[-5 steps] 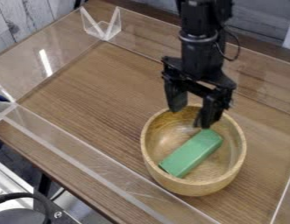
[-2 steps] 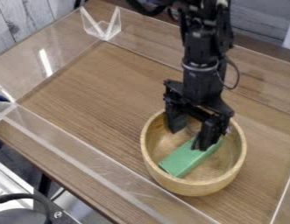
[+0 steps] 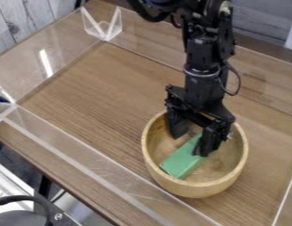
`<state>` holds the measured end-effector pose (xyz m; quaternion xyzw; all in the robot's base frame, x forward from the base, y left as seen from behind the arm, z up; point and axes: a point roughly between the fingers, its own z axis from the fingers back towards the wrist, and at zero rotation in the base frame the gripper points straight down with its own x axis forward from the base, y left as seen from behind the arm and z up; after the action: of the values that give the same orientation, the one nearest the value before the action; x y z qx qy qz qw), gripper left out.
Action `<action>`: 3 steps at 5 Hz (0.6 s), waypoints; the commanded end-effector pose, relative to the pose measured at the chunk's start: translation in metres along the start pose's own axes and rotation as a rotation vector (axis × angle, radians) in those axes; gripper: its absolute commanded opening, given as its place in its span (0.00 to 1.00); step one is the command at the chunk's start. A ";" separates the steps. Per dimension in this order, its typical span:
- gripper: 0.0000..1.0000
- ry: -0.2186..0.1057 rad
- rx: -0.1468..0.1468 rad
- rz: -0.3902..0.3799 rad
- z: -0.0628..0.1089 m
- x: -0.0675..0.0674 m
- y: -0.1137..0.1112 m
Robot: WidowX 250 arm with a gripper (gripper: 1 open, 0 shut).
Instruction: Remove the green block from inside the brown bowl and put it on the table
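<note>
Legible markings for your record: none. You have no text, label, brand, number or sign that can be read in this view.
</note>
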<state>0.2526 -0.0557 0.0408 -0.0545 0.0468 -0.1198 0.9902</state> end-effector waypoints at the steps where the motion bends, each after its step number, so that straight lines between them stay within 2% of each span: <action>1: 1.00 -0.020 0.004 -0.013 0.007 0.004 0.000; 3: 1.00 -0.007 0.000 -0.026 0.007 0.001 0.001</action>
<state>0.2495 -0.0553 0.0408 -0.0563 0.0568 -0.1303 0.9882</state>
